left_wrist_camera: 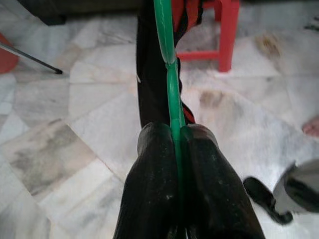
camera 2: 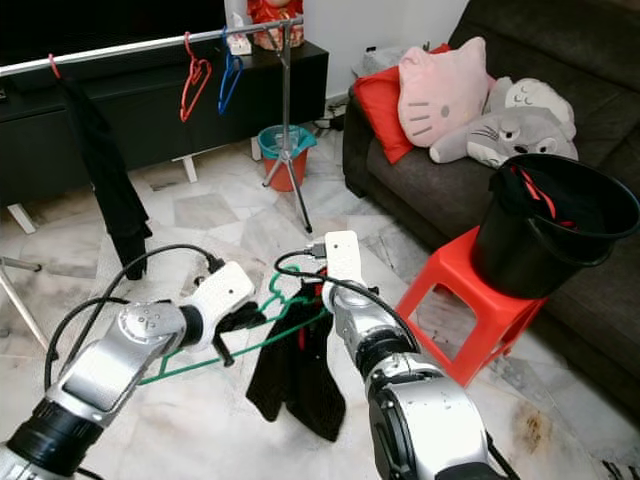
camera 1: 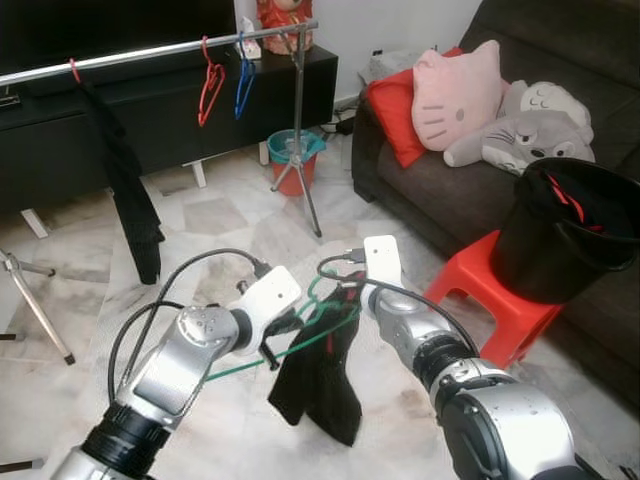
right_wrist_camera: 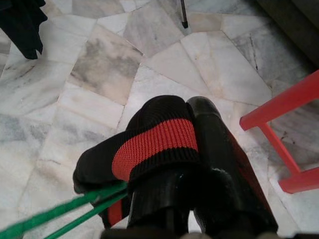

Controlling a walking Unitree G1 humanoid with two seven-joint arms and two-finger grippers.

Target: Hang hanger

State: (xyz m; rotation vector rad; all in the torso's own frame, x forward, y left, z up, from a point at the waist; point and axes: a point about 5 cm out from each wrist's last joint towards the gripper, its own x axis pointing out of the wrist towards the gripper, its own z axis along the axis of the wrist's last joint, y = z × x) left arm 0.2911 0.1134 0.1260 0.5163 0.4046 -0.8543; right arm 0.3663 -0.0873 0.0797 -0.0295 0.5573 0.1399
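On the far left we see the rail (camera 1: 150,52) of a drying rack, with a black garment (camera 1: 125,180) draped from it, then a red hanger (camera 1: 210,85) and a blue hanger (camera 1: 243,80) hooked further along. The rail stands well apart from us, across the marble floor (camera 1: 200,230).

Closer in, our left gripper (camera 1: 268,345) has its jaws pressed together on the wire of the green hanger (camera 1: 320,320); the left wrist view shows the green wire pinched between the two black fingers (left_wrist_camera: 159,189). The hanger hangs in the air between our two arms, low over the floor, and a black cloth with a red band (camera 1: 318,385) dangles from it.

Our right gripper (right_wrist_camera: 187,149) pinches that cloth, its jaws closed on the red band, just beside the hanger. Whether the cloth is fully threaded over the wire we cannot quite tell.

To the right stand a red stool (camera 1: 485,295) carrying a black bucket (camera 1: 560,230), with a sofa (camera 1: 440,180) behind.

We judge the step in hand to be dressing the hanger. Next, the right jaws should let go, and we must walk to the rail, lift the hanger and set its hook over it beside the blue one.
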